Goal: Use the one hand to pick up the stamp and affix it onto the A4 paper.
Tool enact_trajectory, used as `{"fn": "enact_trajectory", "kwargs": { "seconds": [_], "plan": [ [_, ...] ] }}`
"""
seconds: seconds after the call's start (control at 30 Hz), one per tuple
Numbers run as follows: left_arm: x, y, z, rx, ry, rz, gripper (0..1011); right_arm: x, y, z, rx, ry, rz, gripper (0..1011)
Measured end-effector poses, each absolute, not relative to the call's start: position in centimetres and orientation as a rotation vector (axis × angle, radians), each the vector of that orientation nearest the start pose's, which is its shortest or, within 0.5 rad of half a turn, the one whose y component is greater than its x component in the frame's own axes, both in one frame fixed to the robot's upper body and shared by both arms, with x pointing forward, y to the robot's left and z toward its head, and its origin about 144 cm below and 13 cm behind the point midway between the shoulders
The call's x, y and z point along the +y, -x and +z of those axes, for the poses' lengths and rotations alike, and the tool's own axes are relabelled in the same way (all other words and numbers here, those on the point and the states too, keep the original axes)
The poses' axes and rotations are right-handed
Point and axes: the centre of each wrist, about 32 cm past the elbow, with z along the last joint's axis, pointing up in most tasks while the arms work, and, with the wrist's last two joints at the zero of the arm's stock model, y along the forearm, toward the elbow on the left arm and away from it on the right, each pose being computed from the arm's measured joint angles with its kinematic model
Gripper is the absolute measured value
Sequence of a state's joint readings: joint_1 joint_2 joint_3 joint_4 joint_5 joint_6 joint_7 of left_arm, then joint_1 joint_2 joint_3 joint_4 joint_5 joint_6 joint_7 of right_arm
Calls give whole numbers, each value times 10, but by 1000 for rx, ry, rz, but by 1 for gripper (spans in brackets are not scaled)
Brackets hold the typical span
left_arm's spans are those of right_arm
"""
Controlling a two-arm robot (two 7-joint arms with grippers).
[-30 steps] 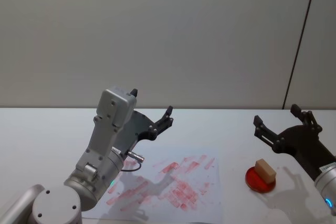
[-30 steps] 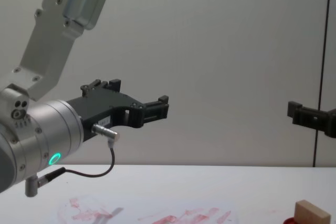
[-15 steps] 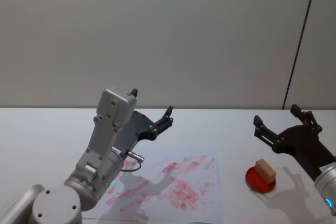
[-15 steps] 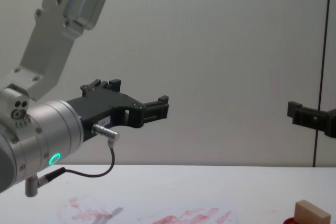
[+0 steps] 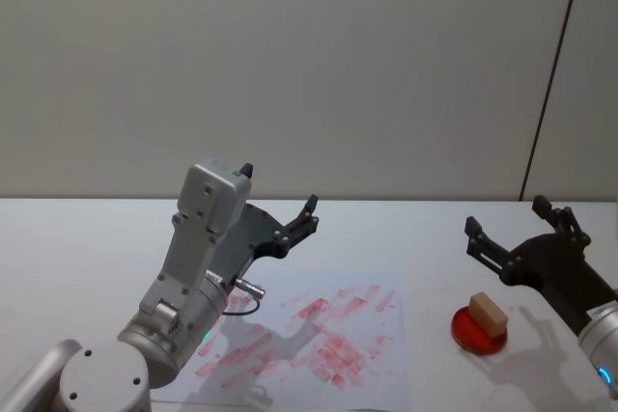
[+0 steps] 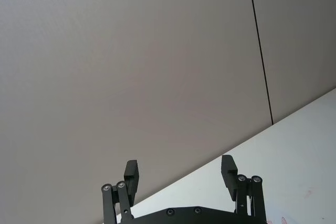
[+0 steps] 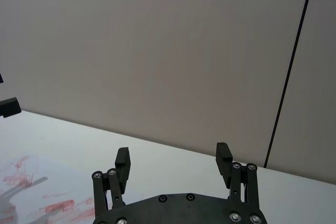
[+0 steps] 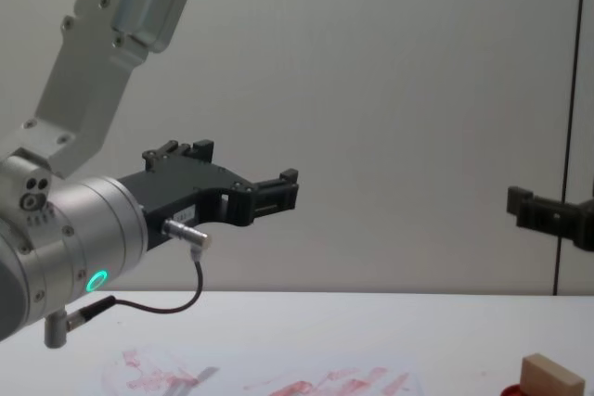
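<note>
Progress: nothing picked up yet | right end effector (image 5: 507,219) is hanging wide open near the stamp (image 5: 488,312) | stamp is sitting on the red pad (image 5: 463,332), beside the A4 paper (image 5: 384,371) | left end effector (image 5: 280,192) is hanging open over the paper | grabbing and pressing are left to do

A white flat table (image 5: 77,238) lies across the low part of the scene. On it, at about 6 o'clock, is a white sheet of paper (image 5: 381,354) smeared with red ink marks. At 11 o'clock from the paper's middle, the black two-fingered left claw (image 5: 279,188) hangs in the air on its big silver arm (image 5: 198,267), with its fingers spread apart. At 3 o'clock from the paper sits a flat round red pad (image 5: 463,327). A small tan wooden block stamp (image 5: 488,312) rests on top of it. The black right claw (image 5: 507,217) hangs at 1 o'clock from the stamp, fingers wide, holding nothing.
</note>
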State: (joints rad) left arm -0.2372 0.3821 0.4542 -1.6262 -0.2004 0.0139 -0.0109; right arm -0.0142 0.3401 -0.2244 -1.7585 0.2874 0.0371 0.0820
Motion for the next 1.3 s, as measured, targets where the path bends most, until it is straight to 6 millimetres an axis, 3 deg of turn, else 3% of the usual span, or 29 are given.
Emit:
{"fn": "enact_trajectory", "kwargs": {
  "seconds": [1.3],
  "plan": [
    [198,-492,1204,-268,-61,1124,1002,-244,-443,1138,52,212,-1195,1001]
  ]
}}
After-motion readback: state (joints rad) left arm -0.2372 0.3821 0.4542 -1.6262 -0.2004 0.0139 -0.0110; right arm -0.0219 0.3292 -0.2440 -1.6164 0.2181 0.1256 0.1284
